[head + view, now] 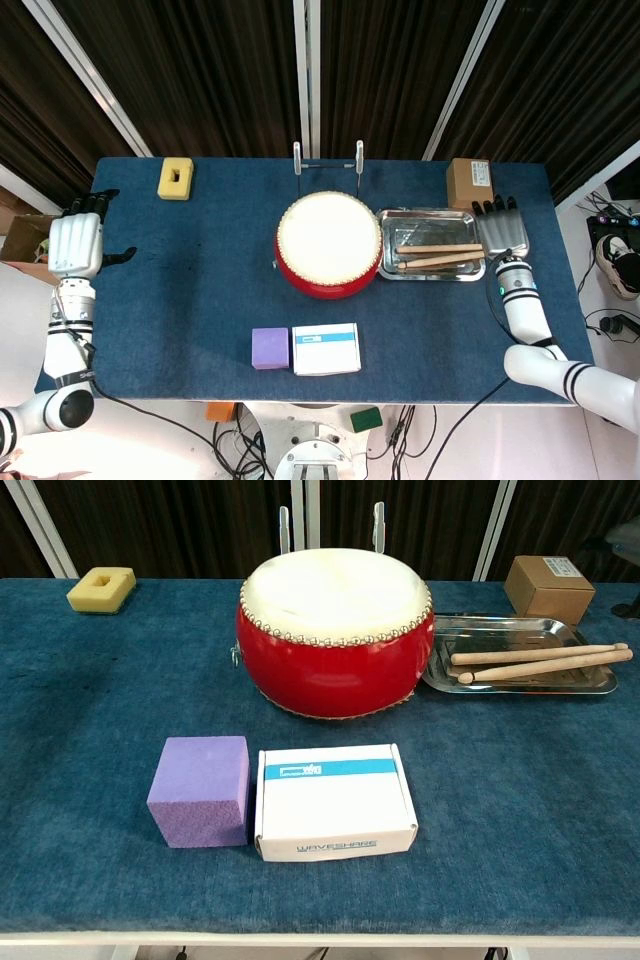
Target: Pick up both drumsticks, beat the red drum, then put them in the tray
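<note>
The red drum (328, 245) with its white skin stands mid-table, and the chest view shows its red side (335, 670). Right of it is the metal tray (430, 214) (500, 627). Both wooden drumsticks lie in the tray side by side: one (438, 248) (540, 655) further back, the other (440, 262) (545, 666) nearer. My right hand (503, 230) hovers just right of the tray, fingers spread and holding nothing. My left hand (76, 240) is at the table's left edge, fingers apart and empty.
A yellow sponge (175, 178) lies at the back left and a cardboard box (469, 183) behind the tray. A purple cube (270, 348) and a white carton (326, 348) sit near the front edge. Two metal posts (297, 158) stand behind the drum.
</note>
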Robot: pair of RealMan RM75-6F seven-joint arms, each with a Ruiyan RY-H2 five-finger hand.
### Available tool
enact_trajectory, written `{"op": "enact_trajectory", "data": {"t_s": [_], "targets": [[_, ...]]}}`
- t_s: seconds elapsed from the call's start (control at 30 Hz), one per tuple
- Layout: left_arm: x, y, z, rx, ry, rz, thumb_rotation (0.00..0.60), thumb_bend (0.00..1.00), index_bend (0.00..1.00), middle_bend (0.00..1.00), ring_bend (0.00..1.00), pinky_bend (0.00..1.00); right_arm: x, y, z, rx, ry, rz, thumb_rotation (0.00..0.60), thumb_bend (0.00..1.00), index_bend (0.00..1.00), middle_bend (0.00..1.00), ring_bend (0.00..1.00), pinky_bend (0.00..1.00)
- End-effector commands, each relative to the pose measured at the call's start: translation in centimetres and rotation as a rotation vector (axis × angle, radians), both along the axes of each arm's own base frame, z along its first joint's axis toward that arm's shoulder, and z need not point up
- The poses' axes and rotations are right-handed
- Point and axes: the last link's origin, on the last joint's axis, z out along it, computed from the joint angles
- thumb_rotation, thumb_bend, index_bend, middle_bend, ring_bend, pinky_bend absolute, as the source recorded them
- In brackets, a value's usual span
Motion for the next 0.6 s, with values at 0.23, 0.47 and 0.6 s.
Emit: {"op": "enact_trajectory", "data": {"t_s": [0.23,0.47,0.6], "targets": [[-4.5,-6.8,3.2,-0.039,0.029,-0.035,0.6,0.06,0.18,0.21,0.14,0.26,-3.1,12.7,10.6,-0.194,-0.318,0.085,0.6,0.33,0.08,0.19,0.07,0.2],[-6.3,-12.6,3.1,-0.039,0.03,-0.029,0.6,0.06,0.19,0.21,0.14,0.25,-6.3,19.1,12.0,-0.232,-0.419,0.08,0.6,0.33,0.06,0.17,0.04,0.15],[-6.4,-15.4,2.4,-0.048,0.021,-0.039,0.6,0.06,0.19,0.21,0.14,0.25,-7.4,21.1,11.7,-0.222,-0.475,0.093,0.6,0.33,0.06,0.17,0.03,0.14]]}}
